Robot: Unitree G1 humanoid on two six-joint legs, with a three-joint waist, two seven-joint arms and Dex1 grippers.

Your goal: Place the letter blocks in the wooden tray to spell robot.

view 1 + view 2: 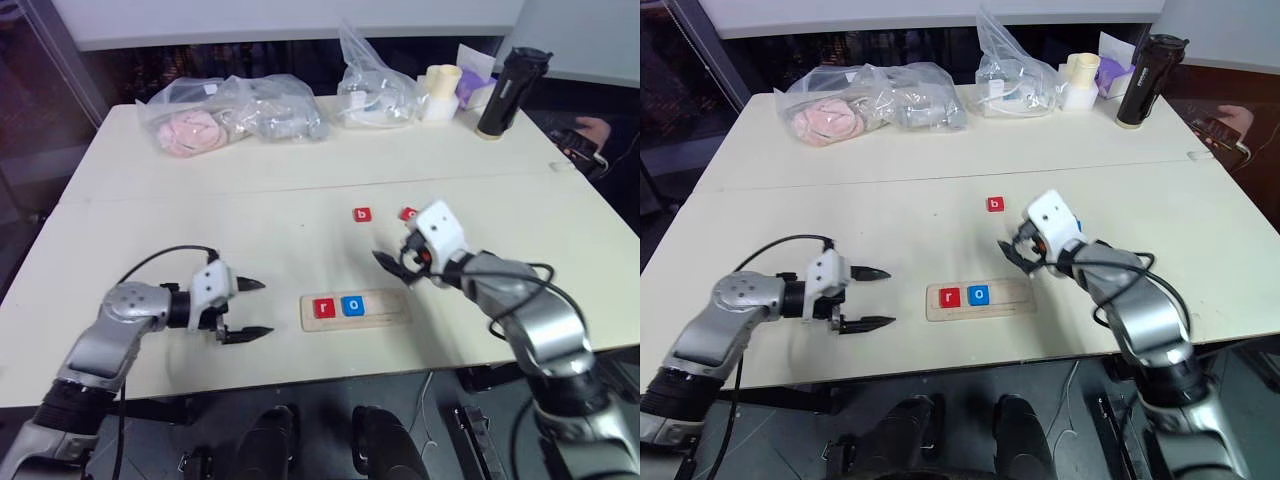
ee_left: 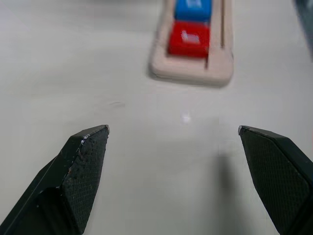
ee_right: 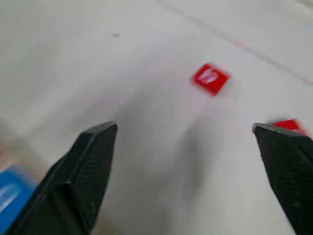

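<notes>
Wooden tray (image 1: 356,308) lies crosswise near the table's front edge — red r block (image 1: 324,308) and blue o block (image 1: 353,306) fill its left end. Red b block (image 1: 362,214) lies loose behind. Left gripper (image 1: 252,309) and right gripper (image 1: 1012,252) — fingers wide, empty.

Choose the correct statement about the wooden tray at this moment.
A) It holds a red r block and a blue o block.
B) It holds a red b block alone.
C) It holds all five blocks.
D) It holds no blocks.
A: the wooden tray holds a red r block and a blue o block side by side, while the red b block lies on the table beyond it.
</notes>
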